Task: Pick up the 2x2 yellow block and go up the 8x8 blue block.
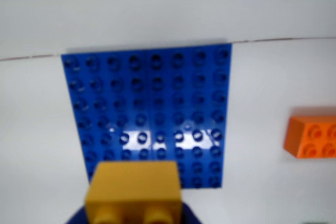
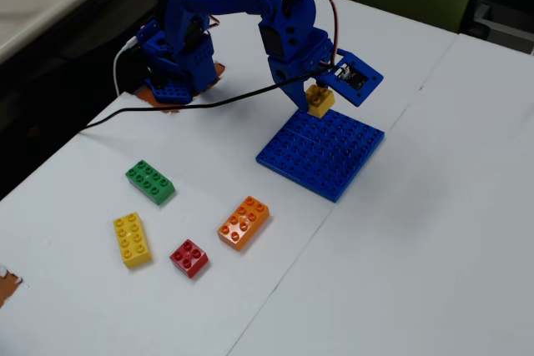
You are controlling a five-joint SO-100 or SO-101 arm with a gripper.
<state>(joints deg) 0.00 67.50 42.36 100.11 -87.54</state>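
While my gripper [image 2: 320, 99] is clamped on the small yellow block [image 2: 319, 101], I see it held above the blue baseplate's [image 2: 321, 151] edge; bare white surface [image 2: 434, 231] spreads right.

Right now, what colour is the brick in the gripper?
Yellow; the 2x2 yellow block shows best in the fixed view, held by the gripper.

glossy plastic 8x8 blue block [image 1: 147, 108], seemingly matt white table [image 2: 400, 273]
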